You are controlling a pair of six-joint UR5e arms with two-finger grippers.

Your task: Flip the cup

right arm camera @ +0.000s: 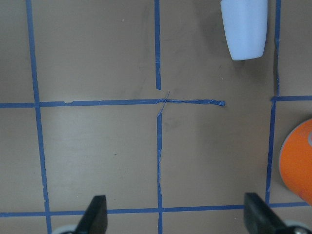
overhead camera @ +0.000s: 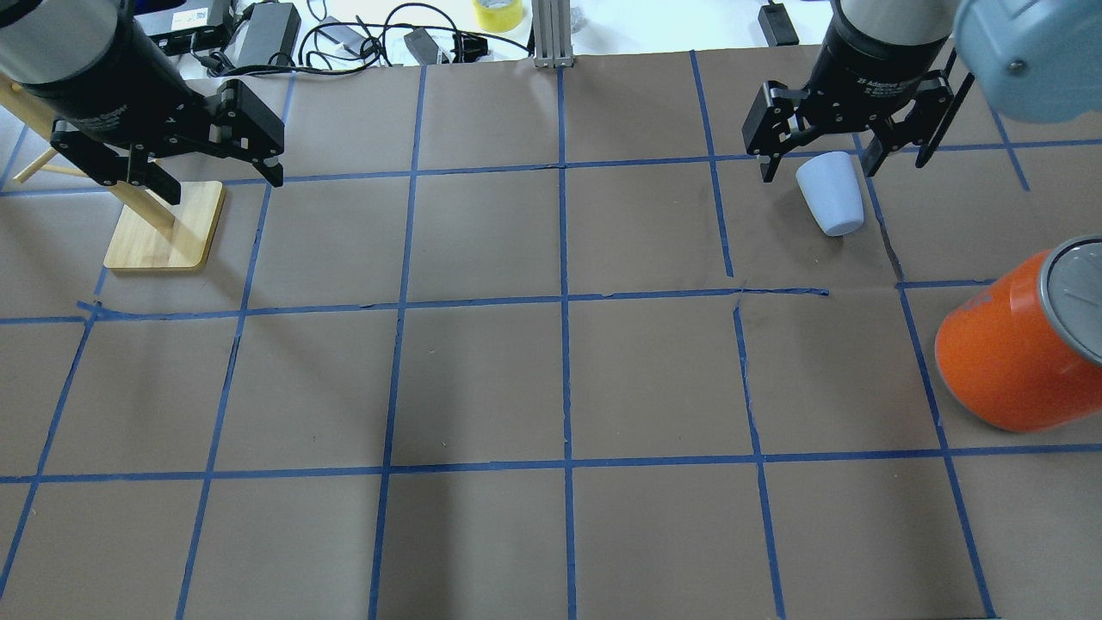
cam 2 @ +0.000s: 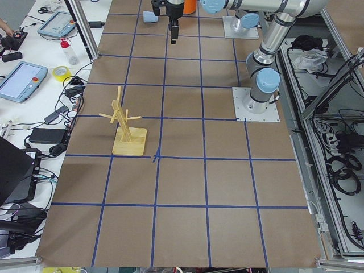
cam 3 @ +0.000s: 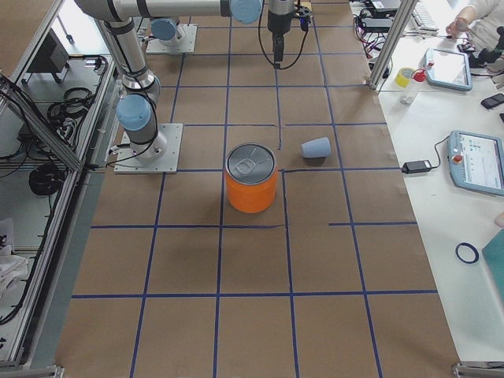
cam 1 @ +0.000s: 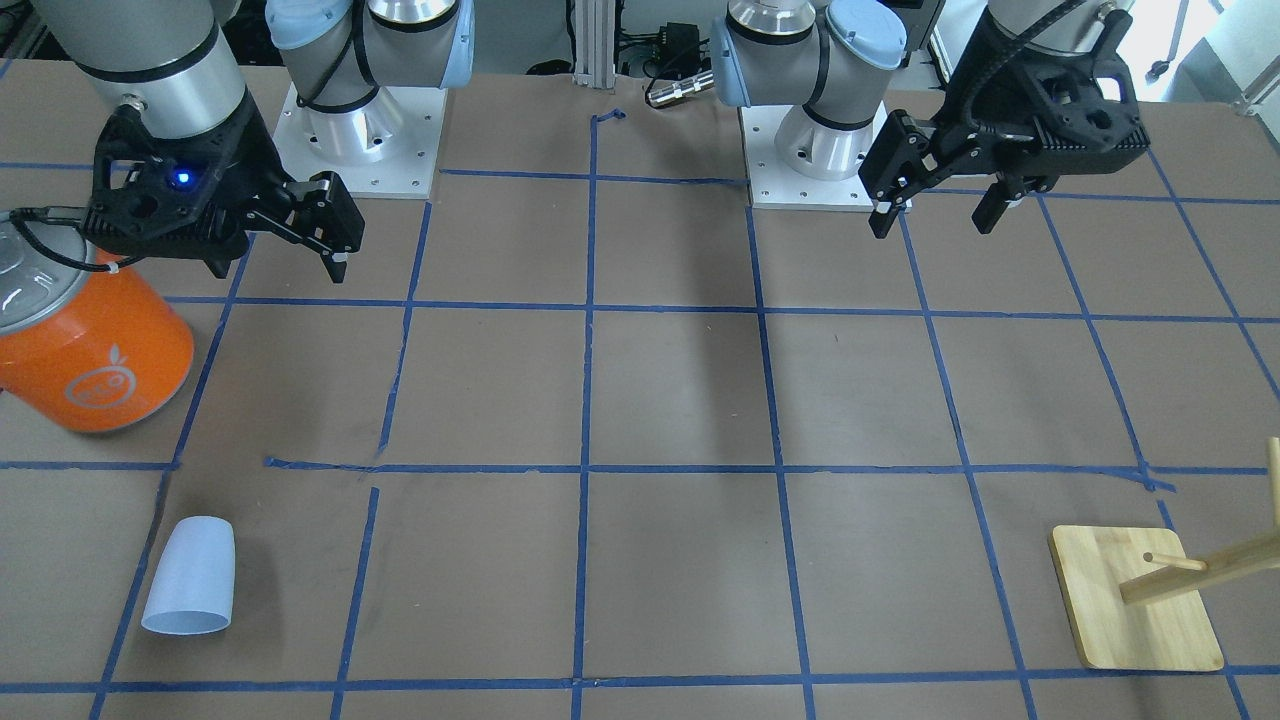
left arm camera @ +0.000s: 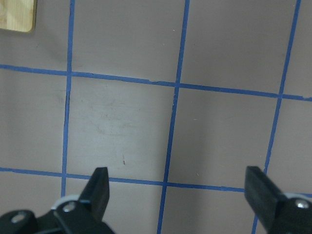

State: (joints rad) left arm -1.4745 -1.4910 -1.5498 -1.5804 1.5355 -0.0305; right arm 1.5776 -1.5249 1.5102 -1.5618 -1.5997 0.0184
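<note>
Lying sideways, the cup [cam 1: 190, 577] rests near the orange can [cam 1: 100, 350]; left fingers [left arm camera: 101, 186] and right fingers [right arm camera: 97, 213] spread wide.

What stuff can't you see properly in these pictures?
- Cup: in the right wrist view, the top edge cuts off its wide end. In the exterior left view it is too small to make out.
- Orange can: the left edge cuts it in the front-facing view, the right edge in the overhead view.
- Wooden stand: the right edge cuts off its top in the front-facing view. In the overhead view, the left arm partly covers its post.
</note>
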